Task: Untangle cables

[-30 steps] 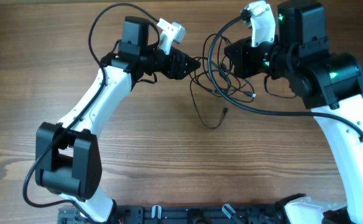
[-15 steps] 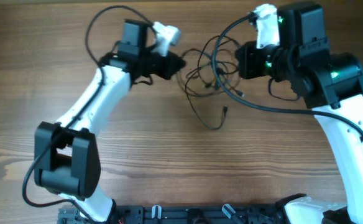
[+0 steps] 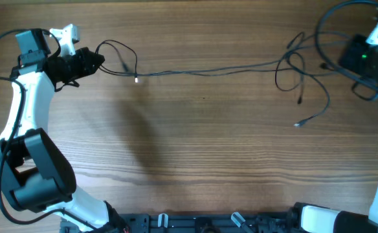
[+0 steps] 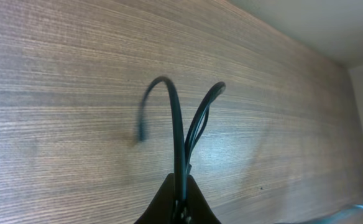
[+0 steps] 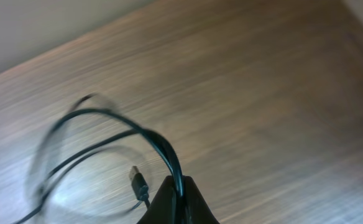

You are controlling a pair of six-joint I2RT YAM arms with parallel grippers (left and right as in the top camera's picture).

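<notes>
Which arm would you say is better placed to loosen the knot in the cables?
Probably right: the knot in the thin black cables lies near the right hand, far from the left hand.

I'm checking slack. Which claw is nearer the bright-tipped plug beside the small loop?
Left. The left claw sits just up-left of the bright-tipped plug, shut on the cables. The right claw is far off at the opposite end.

1. No text, label, brand, number or sign can be read in the overhead view.
2. Nothing legible is shown in the left wrist view.
3. Nothing legible is shown in the right wrist view.
</notes>
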